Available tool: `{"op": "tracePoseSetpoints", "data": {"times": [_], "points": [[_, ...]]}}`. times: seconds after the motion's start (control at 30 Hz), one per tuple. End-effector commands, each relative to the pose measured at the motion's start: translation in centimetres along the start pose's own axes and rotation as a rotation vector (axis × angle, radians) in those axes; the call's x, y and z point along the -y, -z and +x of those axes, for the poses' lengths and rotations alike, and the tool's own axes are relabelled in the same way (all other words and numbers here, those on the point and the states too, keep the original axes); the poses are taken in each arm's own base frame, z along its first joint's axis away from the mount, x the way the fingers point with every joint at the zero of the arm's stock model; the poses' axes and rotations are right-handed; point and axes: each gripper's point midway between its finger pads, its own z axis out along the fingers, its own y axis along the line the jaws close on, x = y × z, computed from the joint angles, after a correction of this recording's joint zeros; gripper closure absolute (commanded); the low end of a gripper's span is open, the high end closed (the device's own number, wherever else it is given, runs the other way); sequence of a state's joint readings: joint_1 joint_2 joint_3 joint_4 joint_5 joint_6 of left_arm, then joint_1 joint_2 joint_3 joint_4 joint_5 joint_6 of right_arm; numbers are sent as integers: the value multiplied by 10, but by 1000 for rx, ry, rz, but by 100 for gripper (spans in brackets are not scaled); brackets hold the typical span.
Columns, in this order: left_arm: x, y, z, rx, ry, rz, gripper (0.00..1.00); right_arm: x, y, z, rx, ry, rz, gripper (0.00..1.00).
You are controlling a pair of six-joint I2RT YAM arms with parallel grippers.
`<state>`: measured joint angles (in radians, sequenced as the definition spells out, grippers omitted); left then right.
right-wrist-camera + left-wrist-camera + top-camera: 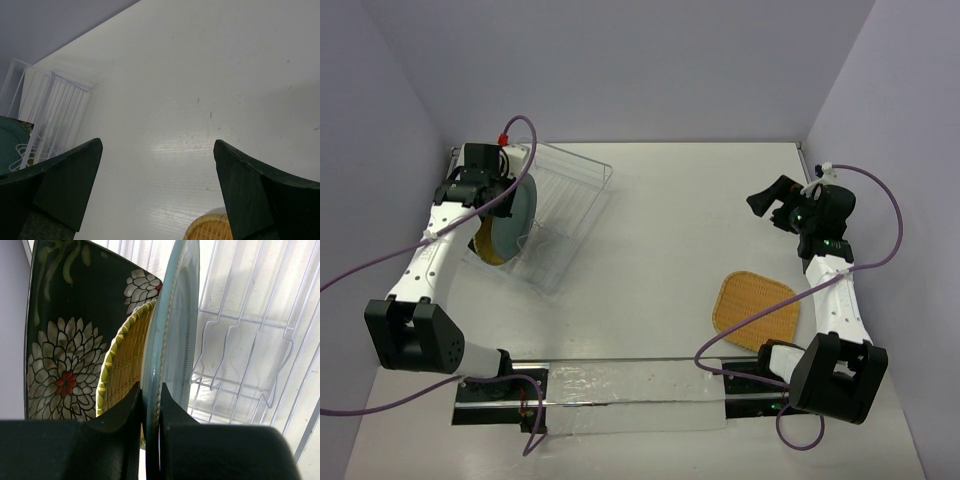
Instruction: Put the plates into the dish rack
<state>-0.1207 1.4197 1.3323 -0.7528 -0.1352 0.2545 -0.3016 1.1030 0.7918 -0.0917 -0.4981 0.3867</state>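
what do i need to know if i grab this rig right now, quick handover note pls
Left gripper: jaws shut on the rim of the teal-grey plate, held upright in the dish rack; not yet released.
Right gripper: jaws open, empty, hovering above the table.
Done: the black flowered plate and the round yellow woven plate stand on edge in the rack, beside the teal-grey one.
Left: let go of the teal-grey plate, then load the orange-yellow woven plate, which lies flat on the right side of the table.
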Motion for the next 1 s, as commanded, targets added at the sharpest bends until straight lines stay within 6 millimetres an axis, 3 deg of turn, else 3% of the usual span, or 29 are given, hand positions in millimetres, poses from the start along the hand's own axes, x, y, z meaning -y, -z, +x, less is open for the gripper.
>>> {"op": "tracePoseSetpoints", "data": {"times": [0.0,0.3,0.63,0.77,0.9,0.93,0.97], "points": [[-4,-5,-5,19,-24,-9,95,2,0,-11,29,34,10,0],[-8,22,-10,90,-30,-26,83,2,2,-12,35,36,16,0],[-7,14,-6,61,-22,-26,72,0,3,-12,34,35,6,0],[-10,13,-10,65,-13,-49,55,-1,5,-13,41,38,5,0],[-14,19,-15,80,-9,-64,52,-2,5,-13,43,42,4,0],[-16,22,-17,87,-6,-75,48,-2,6,-14,47,44,5,0],[-18,27,-22,103,-1,-85,36,-2,6,-15,49,43,9,0]]}}
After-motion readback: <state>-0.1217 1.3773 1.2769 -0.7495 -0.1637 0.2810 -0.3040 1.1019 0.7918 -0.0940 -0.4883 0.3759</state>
